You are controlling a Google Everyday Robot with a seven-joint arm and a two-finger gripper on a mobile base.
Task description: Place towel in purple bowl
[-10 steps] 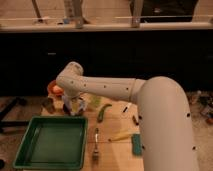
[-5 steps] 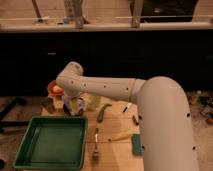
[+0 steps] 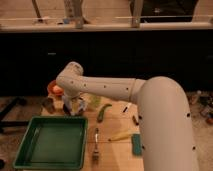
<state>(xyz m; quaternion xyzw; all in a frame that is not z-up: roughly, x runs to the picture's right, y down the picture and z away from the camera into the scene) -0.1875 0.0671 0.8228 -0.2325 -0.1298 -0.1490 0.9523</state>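
Note:
My white arm [image 3: 107, 89] reaches from the right to the back left of the wooden table [image 3: 112, 150]. The gripper [image 3: 71, 107] hangs down at the arm's end, just behind the green tray's far right corner. A pale, crumpled thing [image 3: 81, 104] that looks like the towel is right at the gripper; I cannot tell whether it is held. An orange-red bowl [image 3: 55, 89] stands just left of and behind the gripper. I cannot make out a purple bowl; the arm may hide it.
A green tray [image 3: 50, 142] fills the front left. A fork [image 3: 95, 145] lies right of it. A green curved item [image 3: 103, 111], a pale cup [image 3: 95, 101], a yellow item [image 3: 120, 135], a green sponge [image 3: 136, 144] and two small dark items [image 3: 134, 119] lie on the table.

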